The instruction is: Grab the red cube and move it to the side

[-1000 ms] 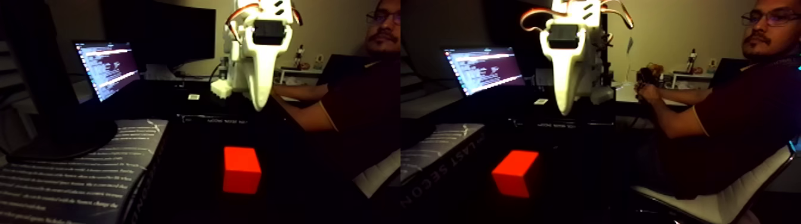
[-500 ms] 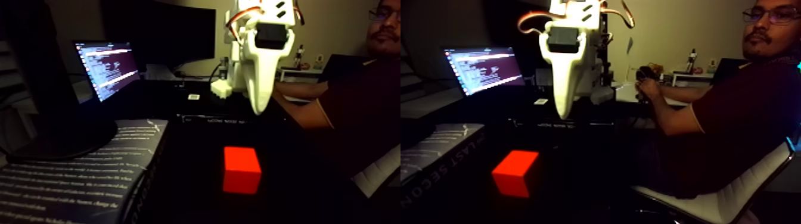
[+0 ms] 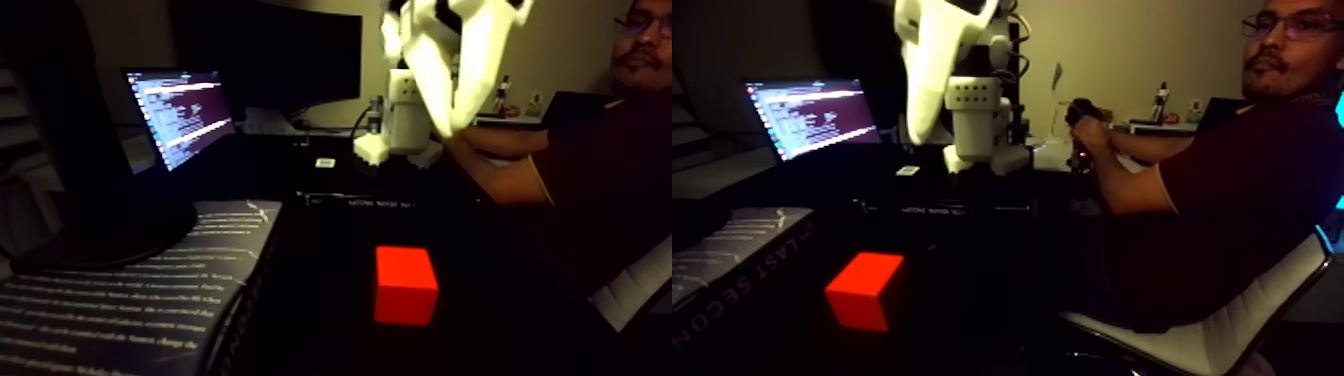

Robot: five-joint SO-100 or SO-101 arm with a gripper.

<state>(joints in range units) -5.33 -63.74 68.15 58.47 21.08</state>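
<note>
The picture holds two side-by-side halves of one scene. The red cube (image 3: 405,285) rests on the dark table in the front middle of the left half, and the red cube (image 3: 865,290) shows again in the right half. My white gripper (image 3: 447,128) hangs high above and behind the cube, well clear of it. Its fingers come together to a single point with nothing between them, so it looks shut. In the right half the gripper (image 3: 918,135) points down in the same way.
A book (image 3: 120,300) lies at the left of the cube, with a lit laptop (image 3: 180,115) behind it. The arm's white base (image 3: 405,125) stands at the back. A person (image 3: 600,170) sits at the right, one hand (image 3: 1085,135) on a dark controller.
The gripper has risen and swung upward, its tip now higher above the table. The cube has not moved.
</note>
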